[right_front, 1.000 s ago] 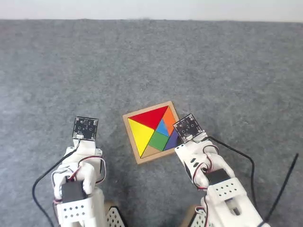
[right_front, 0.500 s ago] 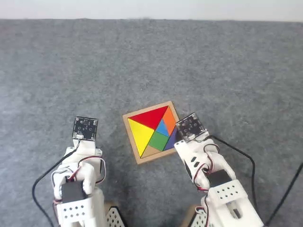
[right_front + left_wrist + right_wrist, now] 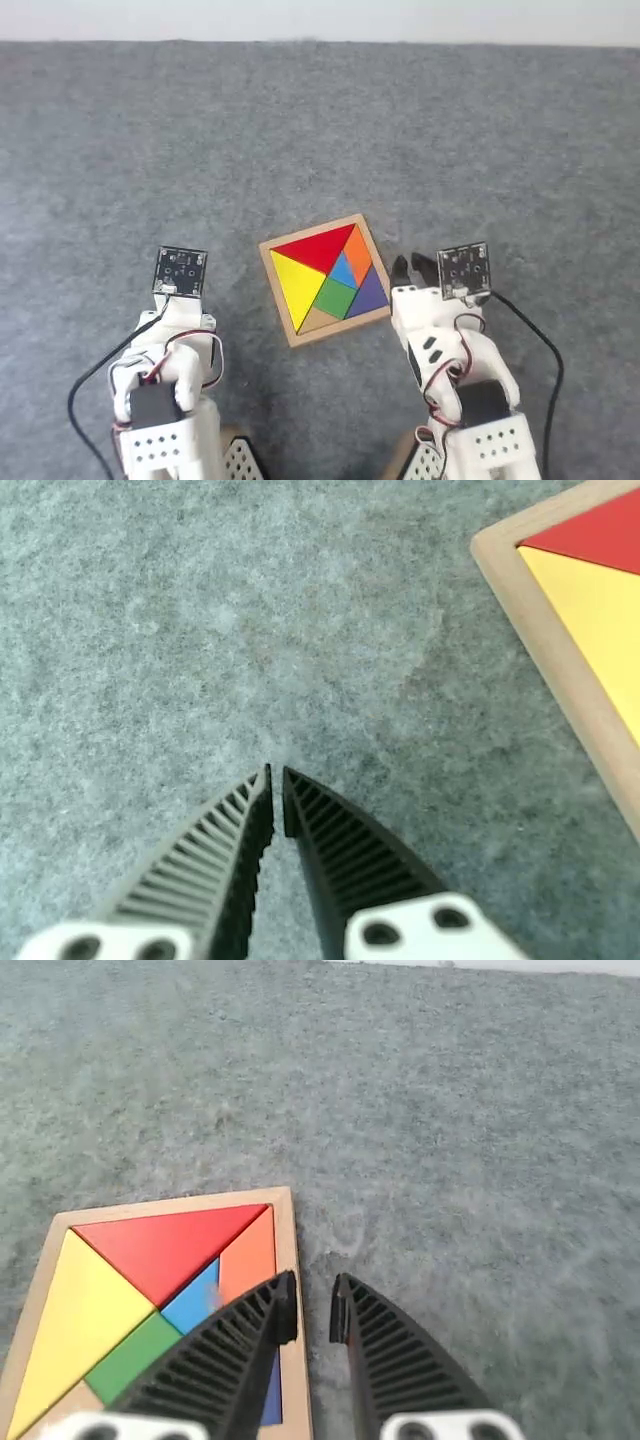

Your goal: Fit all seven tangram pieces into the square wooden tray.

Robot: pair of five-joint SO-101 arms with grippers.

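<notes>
The square wooden tray (image 3: pixel 283 300) lies in the middle of the grey carpet, turned slightly. Inside it lie a red triangle (image 3: pixel 318 248), a yellow triangle (image 3: pixel 294 285), an orange piece (image 3: pixel 358 254), a blue piece (image 3: pixel 343 271), a green piece (image 3: pixel 333 297), a purple piece (image 3: pixel 369 294) and a tan piece (image 3: pixel 316 320). My right gripper (image 3: pixel 411 270) hangs just off the tray's right edge, narrowly open and holding nothing; from the wrist, the right gripper (image 3: pixel 313 1308) sits over the tray rim (image 3: pixel 286 1230). My left gripper (image 3: pixel 277 778) is shut over bare carpet, left of the tray corner (image 3: pixel 495 555).
Grey carpet (image 3: pixel 300 130) covers the whole table, with a pale wall strip along the far edge. The left arm (image 3: pixel 170 345) stands at the near left. A black cable (image 3: pixel 535 340) trails from the right arm.
My right arm has swung right, off the tray's purple corner, and now sits beside the tray's right edge. The left arm has not moved.
</notes>
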